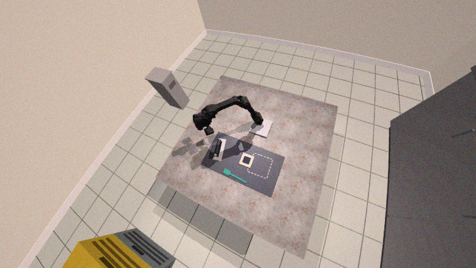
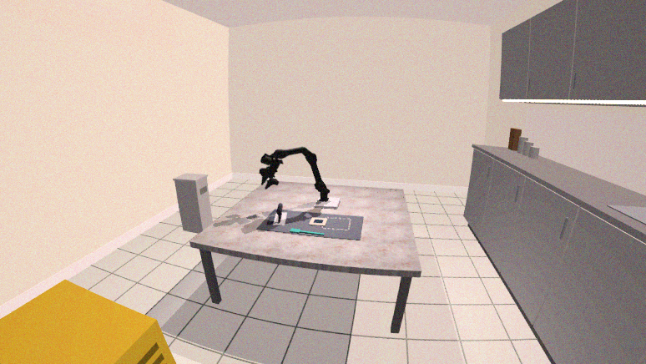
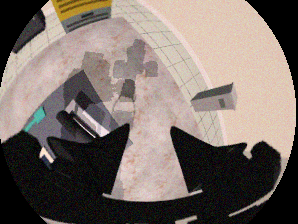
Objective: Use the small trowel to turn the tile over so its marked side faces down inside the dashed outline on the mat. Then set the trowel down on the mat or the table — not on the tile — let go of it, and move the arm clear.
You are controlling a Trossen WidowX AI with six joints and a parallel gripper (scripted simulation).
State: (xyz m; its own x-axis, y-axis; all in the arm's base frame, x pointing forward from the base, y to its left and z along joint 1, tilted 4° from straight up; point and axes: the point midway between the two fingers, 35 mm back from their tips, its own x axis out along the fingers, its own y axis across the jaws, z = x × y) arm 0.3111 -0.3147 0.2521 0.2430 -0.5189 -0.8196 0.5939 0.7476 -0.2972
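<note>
My gripper [image 1: 208, 131] [image 2: 265, 185] [image 3: 150, 127] is open and empty, high above the table's left side, beyond the mat's left end. A black-handled tool with a pale flat plate [image 1: 222, 149] [image 2: 281, 218], apparently the trowel, rests on the dark mat [image 1: 273, 186] [image 2: 355, 235] at its left end, handle uppermost. It shows left of the fingers in the wrist view. The cream tile [image 1: 246, 160] [image 2: 318, 221] lies flat, its dark square mark up, at the left side of the dashed outline [image 1: 270, 168] and across part of its left edge. A finger partly hides the tile in the wrist view.
A teal spatula-like tool [image 1: 235, 176] [image 2: 307, 232] [image 3: 36, 120] lies along the mat's front edge. The arm's white base plate [image 1: 266, 130] [image 2: 333, 203] is behind the mat. A grey pedestal [image 1: 170, 90] [image 2: 193, 203] [image 3: 215, 99] stands on the floor left of the table.
</note>
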